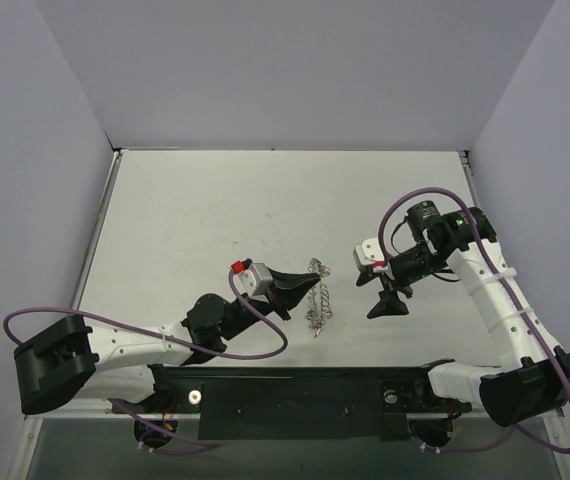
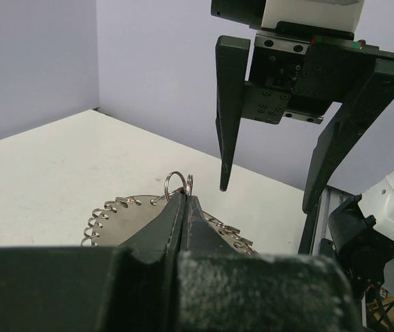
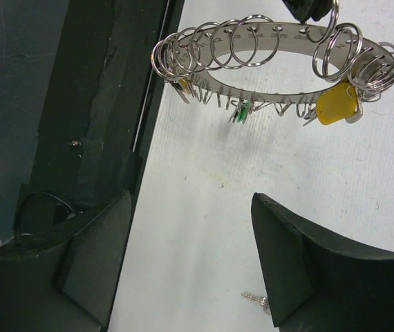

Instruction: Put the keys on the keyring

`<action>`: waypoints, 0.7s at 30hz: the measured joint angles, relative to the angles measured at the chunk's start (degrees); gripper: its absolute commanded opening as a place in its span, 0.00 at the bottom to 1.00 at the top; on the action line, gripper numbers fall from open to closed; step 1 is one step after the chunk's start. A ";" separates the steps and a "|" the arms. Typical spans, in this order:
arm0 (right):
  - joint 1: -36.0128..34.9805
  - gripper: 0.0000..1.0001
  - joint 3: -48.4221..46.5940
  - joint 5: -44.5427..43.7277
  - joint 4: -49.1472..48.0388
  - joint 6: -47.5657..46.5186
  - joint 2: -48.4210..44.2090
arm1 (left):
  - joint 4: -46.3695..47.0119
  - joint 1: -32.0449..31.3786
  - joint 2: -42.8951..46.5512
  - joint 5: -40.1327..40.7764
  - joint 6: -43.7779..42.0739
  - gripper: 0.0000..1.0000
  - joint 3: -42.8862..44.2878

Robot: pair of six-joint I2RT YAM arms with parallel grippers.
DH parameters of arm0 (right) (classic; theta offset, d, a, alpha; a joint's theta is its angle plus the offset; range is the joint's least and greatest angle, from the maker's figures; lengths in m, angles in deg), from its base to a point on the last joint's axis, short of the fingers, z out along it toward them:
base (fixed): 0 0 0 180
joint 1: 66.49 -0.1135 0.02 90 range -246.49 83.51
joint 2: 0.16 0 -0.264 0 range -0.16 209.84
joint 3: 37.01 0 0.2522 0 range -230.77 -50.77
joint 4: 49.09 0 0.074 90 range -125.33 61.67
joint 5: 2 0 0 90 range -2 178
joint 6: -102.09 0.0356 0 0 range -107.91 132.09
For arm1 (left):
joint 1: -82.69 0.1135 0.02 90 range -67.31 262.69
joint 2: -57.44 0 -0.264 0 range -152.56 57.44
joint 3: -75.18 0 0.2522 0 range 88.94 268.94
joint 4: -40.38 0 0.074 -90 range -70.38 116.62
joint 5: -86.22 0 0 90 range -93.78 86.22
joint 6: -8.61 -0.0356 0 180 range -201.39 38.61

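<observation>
L hand (image 2: 186, 202) gripping keyring (image 2: 114, 211), R hand (image 2: 267, 197) beside

The silvery keyring (image 3: 287, 66) bears a yellow key (image 3: 336, 105) and a green key (image 3: 240, 113), all against the plain white table (image 3: 204, 228).

White arms (image 1: 130, 345), black fingers (image 2: 226, 124), seemingly purple cables (image 1: 283, 338)
</observation>
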 measured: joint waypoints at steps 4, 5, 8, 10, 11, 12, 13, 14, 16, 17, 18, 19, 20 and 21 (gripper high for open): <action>-0.04 0.65 -0.07 -0.74 0.00 -0.50 0.00 | -0.04 0.02 0.00 -0.02 0.00 0.00 0.00; -0.04 0.65 -0.07 -0.81 0.00 -0.66 0.00 | -0.04 0.02 0.00 -0.02 0.02 0.00 0.00; -0.07 0.65 -0.07 -1.01 0.00 -0.94 0.00 | -0.04 0.02 0.00 -0.02 0.02 0.00 0.00; -0.17 0.65 -0.07 -1.09 0.00 -1.07 0.00 | -0.04 0.02 0.00 -0.02 0.02 0.00 0.00; -0.37 0.66 -0.07 -1.09 0.00 -1.11 0.00 | -0.04 0.02 0.00 -0.02 0.04 0.00 0.00; -0.48 0.65 -0.07 -1.09 0.00 -1.11 0.00 | -0.04 0.02 0.00 -0.02 0.04 0.00 0.00; -0.72 0.65 -0.07 -1.07 0.00 -1.11 0.00 | -0.04 0.02 0.00 -0.02 0.04 0.00 0.00; -0.94 0.65 -0.07 -1.07 0.00 -1.11 0.02 | -0.02 0.02 0.00 -0.02 0.04 0.00 0.00; -1.55 0.65 -0.07 -1.07 0.00 -1.11 0.15 | 0.00 0.02 0.00 -0.04 0.09 0.00 0.00; -1.99 0.65 -0.07 -1.03 0.00 -1.11 0.33 | 0.04 0.02 0.00 -0.04 0.13 0.00 0.00; -2.49 0.65 -0.07 -1.03 0.00 -1.11 0.57 | 0.09 0.02 -0.02 -0.02 0.24 0.00 0.00; -2.95 0.65 -0.07 -1.05 0.00 -1.09 0.85 | 0.20 0.02 -0.09 -0.02 0.35 0.00 0.00; -3.28 0.65 -0.07 -1.09 -0.02 -1.05 1.05 | 0.50 0.04 -0.26 -0.02 0.42 0.00 0.00; -3.72 0.65 -0.07 -1.11 0.00 -1.03 1.36 | 0.92 0.04 -0.52 -0.02 0.52 0.00 0.00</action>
